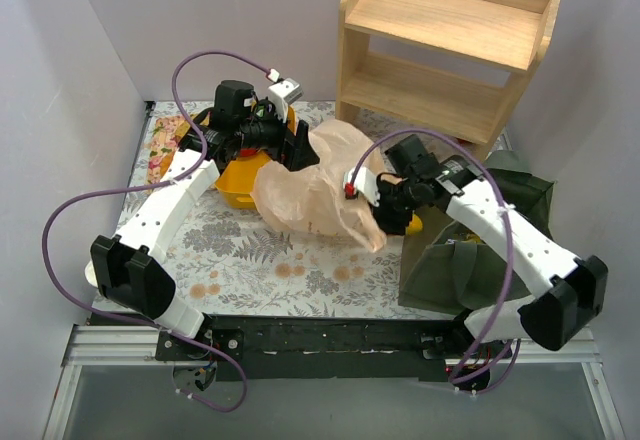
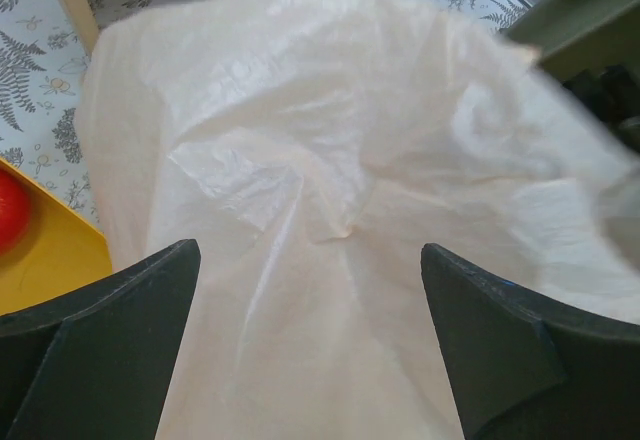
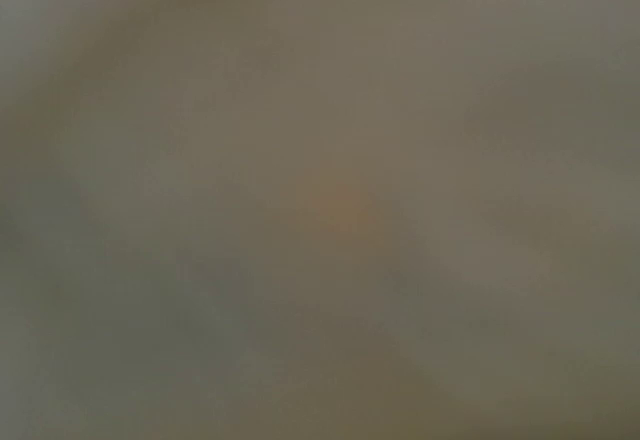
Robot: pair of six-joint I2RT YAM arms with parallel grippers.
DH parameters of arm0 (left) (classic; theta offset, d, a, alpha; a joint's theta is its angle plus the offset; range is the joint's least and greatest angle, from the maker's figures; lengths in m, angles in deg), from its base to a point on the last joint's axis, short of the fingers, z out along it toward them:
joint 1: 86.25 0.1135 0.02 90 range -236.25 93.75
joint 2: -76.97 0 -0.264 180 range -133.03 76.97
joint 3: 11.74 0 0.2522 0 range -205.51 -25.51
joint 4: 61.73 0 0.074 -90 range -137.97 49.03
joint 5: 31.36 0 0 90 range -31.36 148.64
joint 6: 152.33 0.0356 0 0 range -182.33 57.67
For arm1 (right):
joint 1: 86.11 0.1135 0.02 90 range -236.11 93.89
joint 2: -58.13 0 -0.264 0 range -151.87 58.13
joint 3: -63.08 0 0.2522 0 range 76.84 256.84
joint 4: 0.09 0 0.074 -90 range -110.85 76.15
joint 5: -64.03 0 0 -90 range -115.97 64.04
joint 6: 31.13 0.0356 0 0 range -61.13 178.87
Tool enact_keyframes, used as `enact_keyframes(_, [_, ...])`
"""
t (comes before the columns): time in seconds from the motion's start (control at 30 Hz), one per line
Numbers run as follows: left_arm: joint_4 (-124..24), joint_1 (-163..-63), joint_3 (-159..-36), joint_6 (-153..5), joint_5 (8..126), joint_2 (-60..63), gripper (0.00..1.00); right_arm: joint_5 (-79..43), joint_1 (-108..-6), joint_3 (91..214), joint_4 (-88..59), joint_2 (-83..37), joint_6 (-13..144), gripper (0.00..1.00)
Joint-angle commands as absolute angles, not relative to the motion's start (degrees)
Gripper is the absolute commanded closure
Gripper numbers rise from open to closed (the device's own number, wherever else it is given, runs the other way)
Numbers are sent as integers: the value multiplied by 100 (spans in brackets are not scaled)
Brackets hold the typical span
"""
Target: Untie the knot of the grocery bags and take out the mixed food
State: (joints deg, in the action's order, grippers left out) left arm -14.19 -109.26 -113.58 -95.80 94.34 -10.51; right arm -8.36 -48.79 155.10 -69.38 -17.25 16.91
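Observation:
The thin tan plastic bag [image 1: 318,188] lies crumpled in the middle of the table. It fills the left wrist view [image 2: 340,140]. Its folds gather to a small pucker between the fingers; I cannot make out a tied knot. My left gripper [image 2: 308,250] is open, its dark fingers [image 2: 110,330] wide apart on either side of the plastic, at the bag's far left side [image 1: 296,150]. My right gripper [image 1: 392,208] holds a yellow food item against the bag's right side. Its wrist view is a tan-grey blur and its fingers are hidden. A red round food item [image 2: 8,210] lies in the yellow bin [image 2: 60,260].
The yellow bin [image 1: 240,182] sits left of the bag under my left arm. A dark green tote [image 1: 470,250] lies at the right. A wooden shelf [image 1: 450,40] stands at the back right. A floral cloth [image 1: 165,145] lies at the far left.

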Motion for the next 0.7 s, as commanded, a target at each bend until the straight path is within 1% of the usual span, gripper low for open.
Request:
enact_keyframes(0.0, [-1457,-10928,-11489,-9608,9582,-995,7,-1656,-4893,15040,-7318,-1747,1581,99])
enact_keyframes(0.2, [-1527,-10928,-11173,-9686,9590,-960,7,-1507,-4955,15812,-7722,-1176,974,99])
enact_keyframes(0.3, [-1571,-10928,-11207,-9757,9660,-995,7,-1244,-4981,15980,-7363,-658,684,99])
enact_keyframes(0.4, [-1562,-10919,-11480,-10002,9906,-1100,2,-1041,-4981,15710,-6380,-113,684,99])
enact_keyframes(0.47, [-1571,-10919,-11655,-10204,10229,-1171,2,-1171,-4981,15455,-5469,133,718,99])
enact_keyframes(0.53, [-1623,-10919,-11805,-10511,10555,-1241,2,-1435,-4981,15139,-4903,144,710,99])
enact_keyframes(0.6, [-1808,-10919,-11840,-10740,11012,-1242,2,-1892,-4981,15093,-4182,-23,929,99])
enact_keyframes(0.67, [-2000,-10919,-11832,-11074,11372,-1250,2,-1946,-4981,15163,-3804,-233,1070,99])
